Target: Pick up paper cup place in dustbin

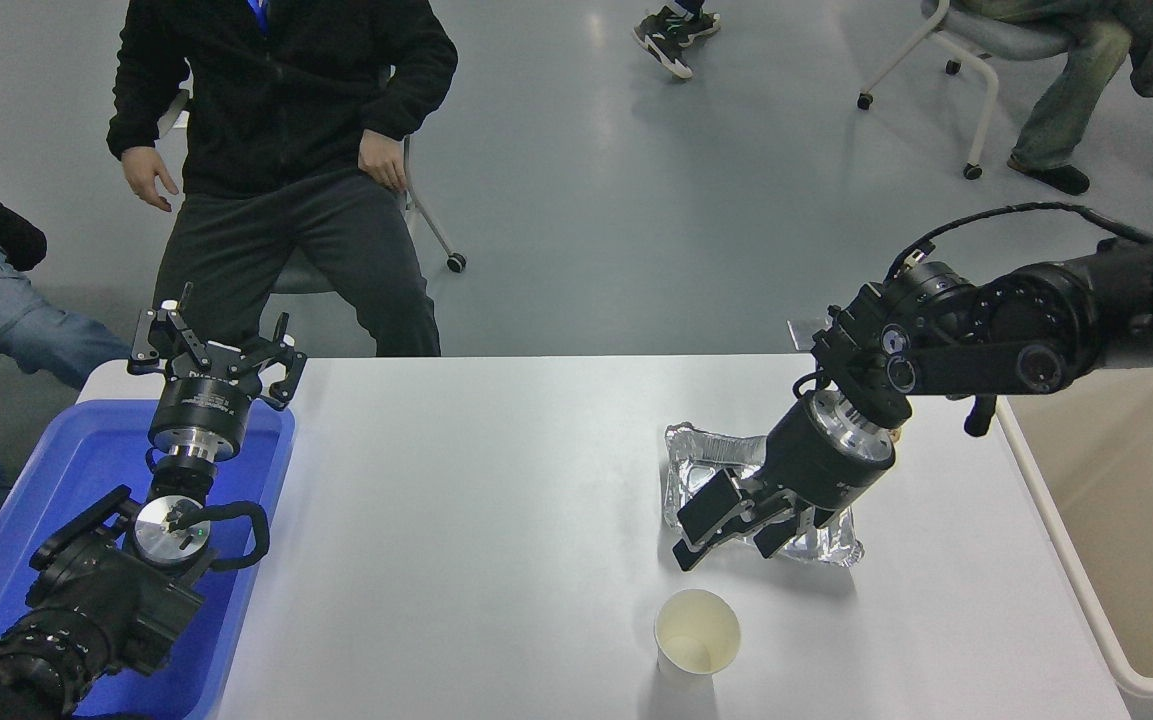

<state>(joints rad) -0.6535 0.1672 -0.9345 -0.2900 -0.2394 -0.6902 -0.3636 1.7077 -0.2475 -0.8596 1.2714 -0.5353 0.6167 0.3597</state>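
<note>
**Paper cup upright on bench, right jaws spread above it**

Paper cup [697,638] stands upright near the front edge of the white bench [476,500], mouth up. Small, white, tapered toward the base, w/ a rolled rim and cream inside; nothing visible in it. It casts a short shadow on the bench and touches nothing else.

Right gripper [731,527] hangs just beyond the cup, angled down and toward the camera, jaws spread wide, holding nothing. It sits over the near edge of a crumpled foil tray [696,460], which lies just behind the cup, apart from it.

Dustbin [1056,520], beige w/ thick rounded rim, stands at the bench's right end, well apart from the cup.

Left gripper [216,345] is parked at lower left over a blue bin [66,470], jaws spread, holding nothing.

A person [281,150] in black stands at the far side.
</note>
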